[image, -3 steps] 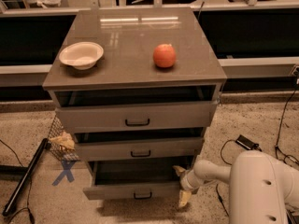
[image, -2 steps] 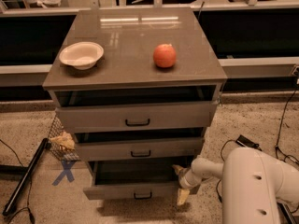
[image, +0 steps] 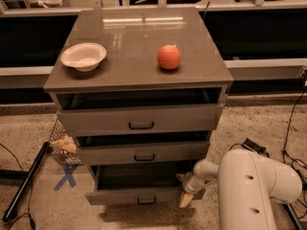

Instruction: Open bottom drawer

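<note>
The bottom drawer is the lowest and narrowest grey front, with a small black bar handle. It is pulled out, showing a dark interior. My gripper is at the drawer's right end, beside its front right corner, on a white arm coming from the lower right. One yellowish fingertip hangs below the drawer's corner.
The middle drawer and top drawer are also partly pulled out. A white bowl and an orange fruit sit on the cabinet top. A wire basket, a black pole and a blue X mark are at left. Cables lie at right.
The white arm has shifted slightly left and looms larger in view. The gripper stays at the drawer's right corner; the drawer looks unmoved.
</note>
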### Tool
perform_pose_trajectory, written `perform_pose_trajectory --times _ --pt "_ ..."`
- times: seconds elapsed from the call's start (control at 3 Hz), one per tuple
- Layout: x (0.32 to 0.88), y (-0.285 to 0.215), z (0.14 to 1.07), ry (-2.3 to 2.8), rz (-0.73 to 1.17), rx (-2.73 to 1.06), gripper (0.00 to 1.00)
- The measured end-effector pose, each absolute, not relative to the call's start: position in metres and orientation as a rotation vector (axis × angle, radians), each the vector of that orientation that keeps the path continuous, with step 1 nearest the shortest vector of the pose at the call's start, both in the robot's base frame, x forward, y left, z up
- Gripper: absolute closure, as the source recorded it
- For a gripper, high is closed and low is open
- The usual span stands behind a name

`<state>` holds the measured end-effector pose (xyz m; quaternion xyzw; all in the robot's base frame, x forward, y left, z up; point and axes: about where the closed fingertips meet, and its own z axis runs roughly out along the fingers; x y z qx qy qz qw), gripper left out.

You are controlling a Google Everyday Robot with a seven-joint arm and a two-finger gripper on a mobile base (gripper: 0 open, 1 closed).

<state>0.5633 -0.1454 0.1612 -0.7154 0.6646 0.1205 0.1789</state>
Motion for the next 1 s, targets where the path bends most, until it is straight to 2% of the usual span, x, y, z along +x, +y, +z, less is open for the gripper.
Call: perform_pose_trajectory --times 0.33,0.67,1.0 --pt "0.557 -0.148 0.161 1.902 0.352 -2.053 0.33" --pt "0.543 -0.156 0.171 1.935 0.365 -2.082 0.46" --pt "0.513 -0.167 0.183 1.988 0.430 -2.114 0.49"
